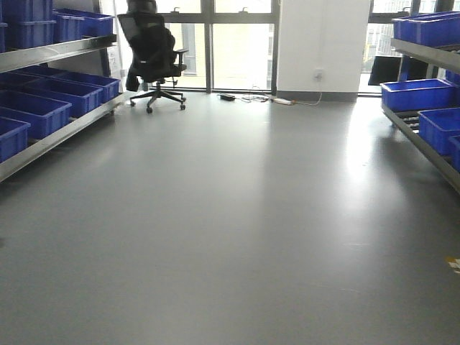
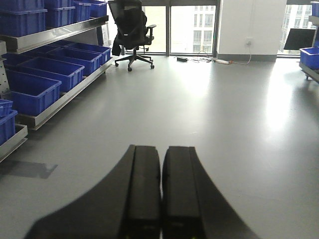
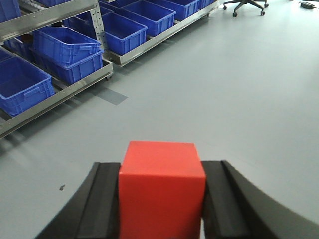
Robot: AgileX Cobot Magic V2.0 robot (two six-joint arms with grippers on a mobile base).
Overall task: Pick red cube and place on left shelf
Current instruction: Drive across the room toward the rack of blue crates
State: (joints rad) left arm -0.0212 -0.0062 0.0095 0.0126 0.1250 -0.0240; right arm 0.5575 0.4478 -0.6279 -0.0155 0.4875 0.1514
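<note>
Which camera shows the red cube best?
The right wrist view: the red cube fills the foreground, clamped by the right gripper. The front and left wrist views show no cube at all.

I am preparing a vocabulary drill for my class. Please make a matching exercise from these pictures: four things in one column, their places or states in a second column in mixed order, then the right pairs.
Column one
1. small bright red cube
2. black left gripper
3. black office chair on wheels
4. deep-blue ribbed plastic crates

Column two
A. stands by the windows
B. shut, holding nothing
C. sit on the steel-railed left shelf
D. clamped in the black right gripper

Pairs: 1-D; 2-B; 3-A; 4-C
</note>
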